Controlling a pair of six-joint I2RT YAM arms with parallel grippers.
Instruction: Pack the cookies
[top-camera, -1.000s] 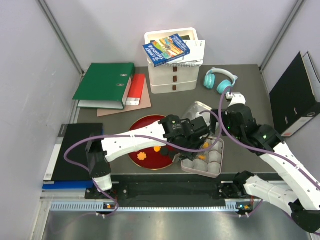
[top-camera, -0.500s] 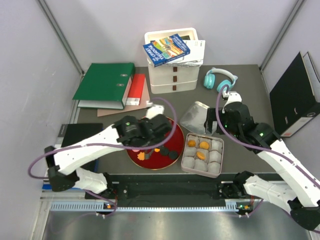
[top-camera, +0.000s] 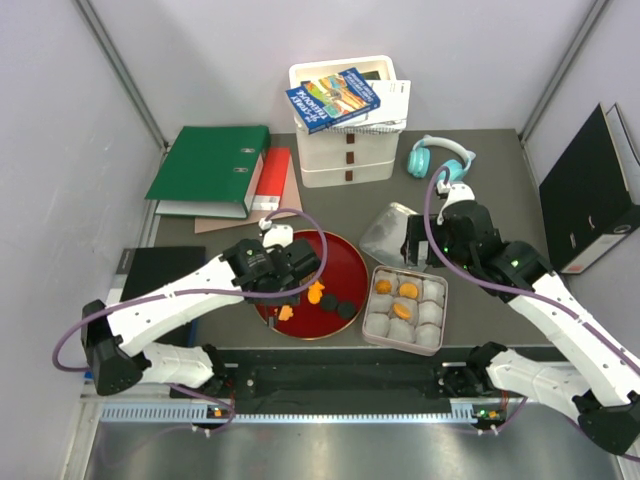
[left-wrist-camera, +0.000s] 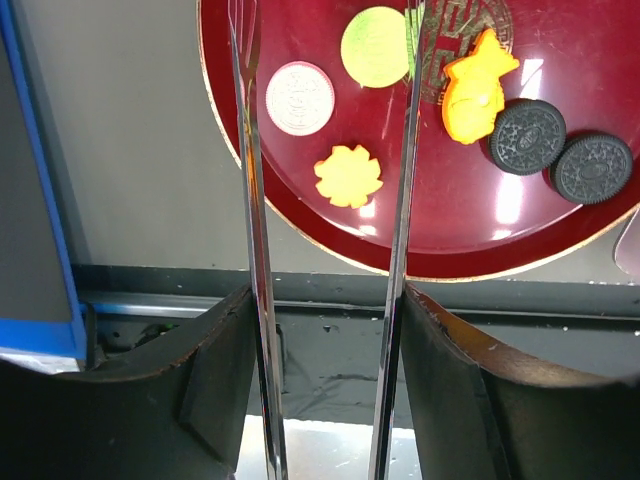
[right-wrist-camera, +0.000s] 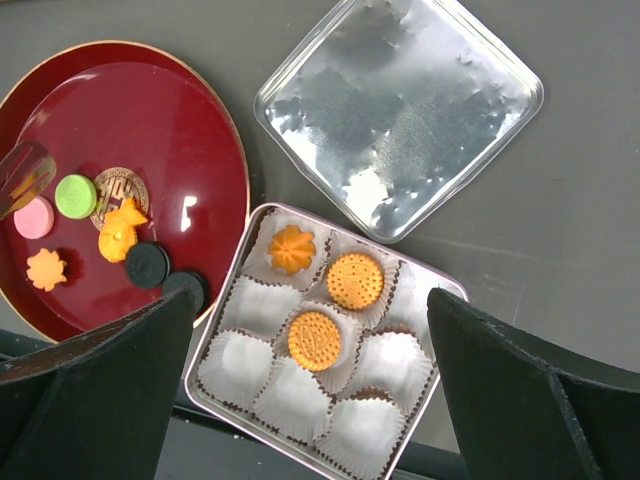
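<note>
On the red plate (left-wrist-camera: 450, 200) lie loose cookies: pink (left-wrist-camera: 300, 98), green (left-wrist-camera: 374, 46), an orange flower (left-wrist-camera: 348, 176), an orange fish shape (left-wrist-camera: 477, 84) and two dark rounds (left-wrist-camera: 527, 137). My left gripper (left-wrist-camera: 327, 300) holds metal tongs (left-wrist-camera: 252, 200), whose blades stand apart and bare above the plate's near left part, either side of the flower cookie. The tin (right-wrist-camera: 222, 300) of white paper cups holds three orange cookies (right-wrist-camera: 314, 340). Above the tin's lid hangs my right gripper (right-wrist-camera: 315, 390), open and holding nothing.
The tin's silver lid (right-wrist-camera: 400, 110) lies behind the tin. At the back are a green binder (top-camera: 210, 165), a white drawer unit (top-camera: 347, 150) and teal headphones (top-camera: 438, 158). A black binder (top-camera: 590, 190) stands at the right, and a black notebook (top-camera: 150, 300) lies at the left.
My left arm has swung left from over the tin to above the plate's left part. Now unmasked, the tin shows three orange cookies. The right arm has barely shifted.
</note>
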